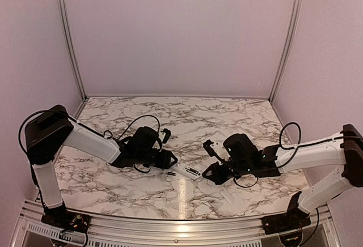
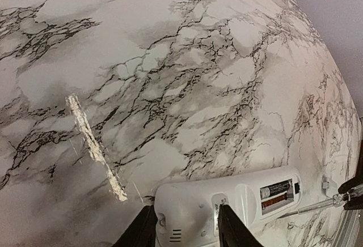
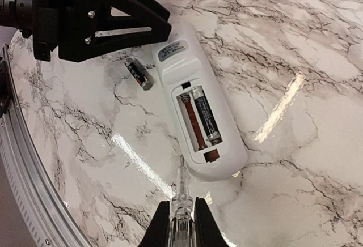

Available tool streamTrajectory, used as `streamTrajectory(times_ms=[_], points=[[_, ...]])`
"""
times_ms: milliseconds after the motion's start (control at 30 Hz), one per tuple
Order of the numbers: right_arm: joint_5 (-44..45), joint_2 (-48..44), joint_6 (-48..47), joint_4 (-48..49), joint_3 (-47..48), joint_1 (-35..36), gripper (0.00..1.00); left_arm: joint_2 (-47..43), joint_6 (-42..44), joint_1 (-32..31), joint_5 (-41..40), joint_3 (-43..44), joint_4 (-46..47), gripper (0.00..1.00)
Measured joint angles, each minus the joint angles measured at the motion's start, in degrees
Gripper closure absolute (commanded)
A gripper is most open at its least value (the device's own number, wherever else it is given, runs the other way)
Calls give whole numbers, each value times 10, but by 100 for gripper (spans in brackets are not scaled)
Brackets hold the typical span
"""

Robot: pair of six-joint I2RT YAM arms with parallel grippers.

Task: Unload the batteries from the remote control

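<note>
The white remote control (image 1: 190, 171) (image 3: 198, 82) lies back up on the marble table, its battery recess uncovered. One dark battery (image 3: 205, 114) (image 2: 276, 191) sits in the recess beside an empty slot with a reddish strip (image 3: 191, 123). A second battery (image 3: 139, 72) (image 1: 169, 174) lies loose on the table just left of the remote. My left gripper (image 2: 184, 233) (image 1: 165, 159) is part open at the remote's far end (image 2: 227, 201), one finger on each side. My right gripper (image 3: 182, 227) (image 1: 211, 173) is shut on a thin clear stick (image 3: 181, 196), its tip at the remote's near end.
A metal rail (image 1: 181, 230) (image 3: 22, 173) runs along the table's near edge. Pale walls with metal corner posts (image 1: 71, 49) enclose the back and sides. Both arms meet low over the table's middle, their cables (image 1: 136, 123) looping above them.
</note>
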Motion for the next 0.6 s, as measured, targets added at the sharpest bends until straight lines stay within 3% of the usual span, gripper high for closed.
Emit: streamTrajectory(times_ms=[400, 600], points=[[122, -20, 9, -30, 0, 0, 100, -39, -7, -13, -18, -29, 13, 50], [103, -61, -6, -47, 0, 0, 100, -40, 14, -13, -14, -32, 38, 50]])
